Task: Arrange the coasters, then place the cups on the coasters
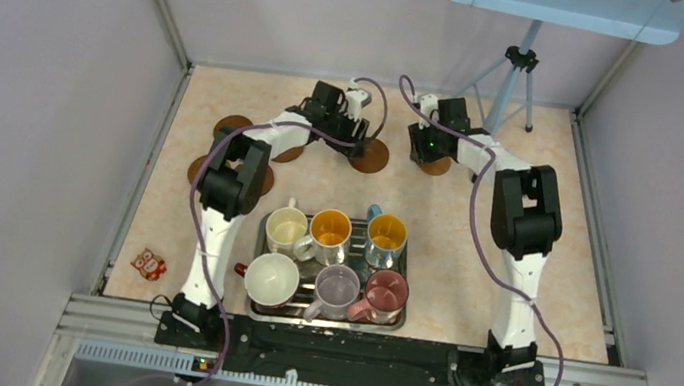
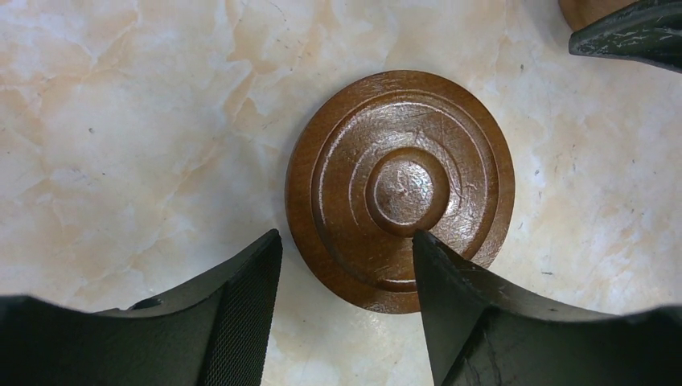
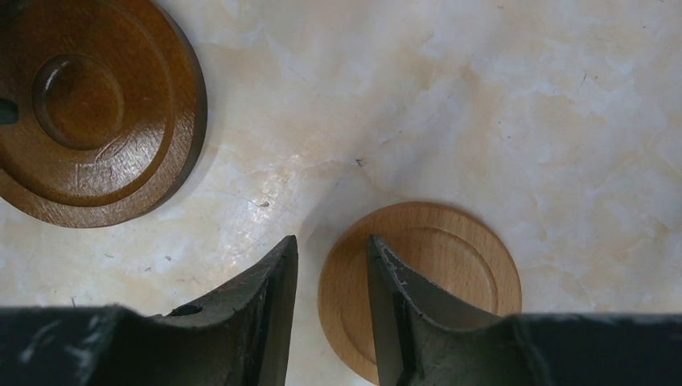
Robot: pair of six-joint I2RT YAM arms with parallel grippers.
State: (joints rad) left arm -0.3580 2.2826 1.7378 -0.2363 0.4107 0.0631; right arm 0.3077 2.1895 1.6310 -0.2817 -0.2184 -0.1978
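For this arranging step, each disc should probably stay low and flat and end well apart from its neighbours, so the mugs [image 1: 331, 227] waiting in the near silver tray [image 1: 262, 242] will fit. Toward twelve o'clock, the left fingers [image 2: 241, 322] stand fairly wide over a dark brown coaster [image 2: 402, 185] lying on the bench [image 2: 121, 121], its centre at one o'clock of the gap. The right fingers [image 3: 265, 322] are narrow around the tan coaster [image 3: 450, 257]'s rim, its centre at three o'clock. I cannot tell whether they pinch it.
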